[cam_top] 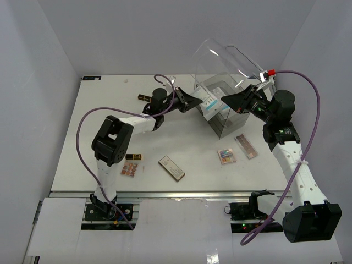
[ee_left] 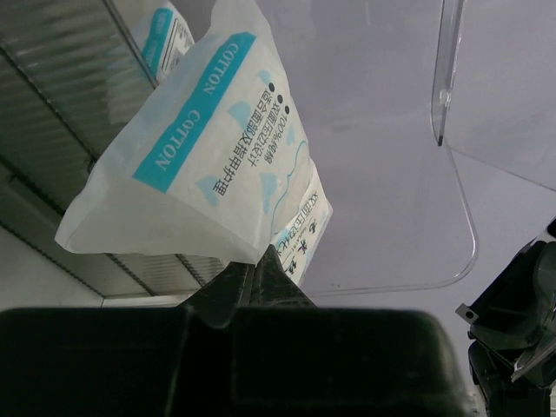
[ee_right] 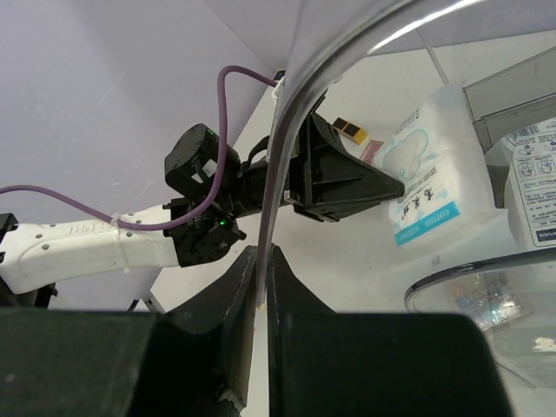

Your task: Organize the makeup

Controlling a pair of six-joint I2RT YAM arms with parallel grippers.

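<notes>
From my remote station: my left gripper [ee_left: 261, 261] pinches the white cotton packet [ee_left: 200, 156] by its lower edge, at the 9 o'clock side of the acrylic box [cam_top: 220, 122]. My right gripper [ee_right: 263, 261] is clamped on the box's clear lid [ee_right: 287, 130], which stands raised. Palettes [cam_top: 226, 155], a long compact [cam_top: 171, 168] and a lipstick [cam_top: 133, 157] lie on the table [cam_top: 181, 143], between 5 and 8 o'clock of the box.

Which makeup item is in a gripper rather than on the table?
The white cotton packet, pinched by the left gripper; the lipsticks, palettes and compact all lie loose on the table.
</notes>
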